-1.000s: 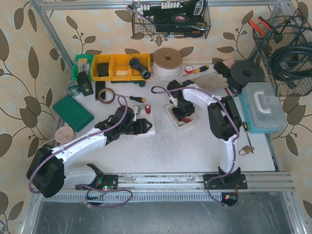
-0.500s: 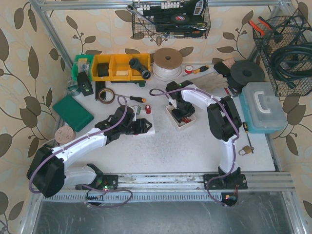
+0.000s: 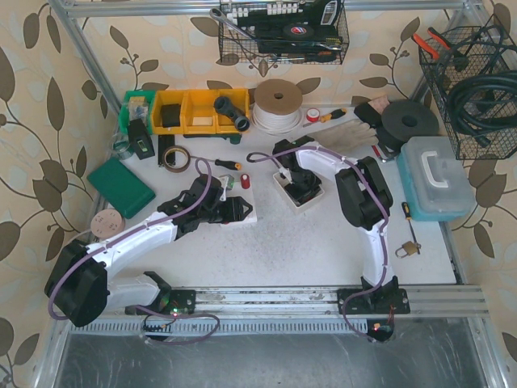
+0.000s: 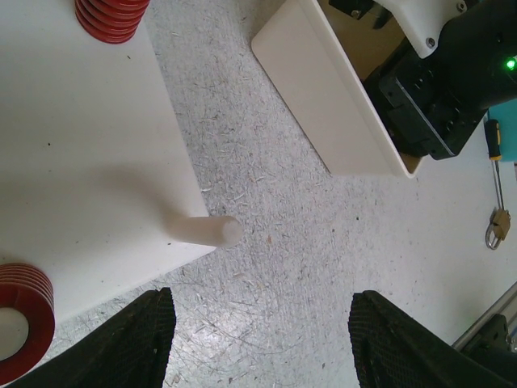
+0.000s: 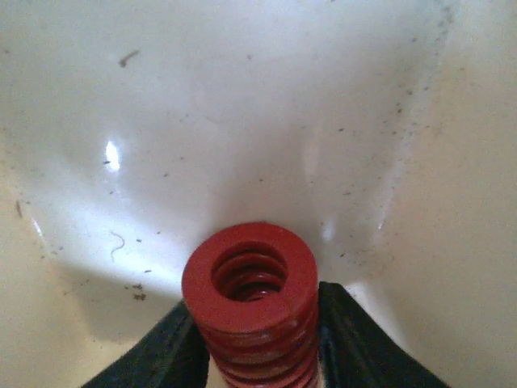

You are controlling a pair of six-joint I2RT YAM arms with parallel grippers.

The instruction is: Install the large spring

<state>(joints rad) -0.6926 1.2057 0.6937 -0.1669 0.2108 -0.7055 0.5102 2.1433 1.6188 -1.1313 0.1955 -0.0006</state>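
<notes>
— Where's the large spring (image 5: 249, 279)?
— Inside the white tray (image 5: 242, 121). My right arm arches over the tray, wrist pointing down into it, right gripper (image 5: 252, 339) clamped on the spring's coils
— And the left?
— Stretched low, left of the tray, left gripper (image 4: 258, 347) spread wide over the base plate (image 4: 81, 162)

Big red spring (image 5: 249, 295) in the white tray (image 5: 242, 121)
Its round open end faces up (dark hole inside); the white peg (image 4: 202, 232) stands bare at the corner of its block (image 4: 81, 162).
</notes>
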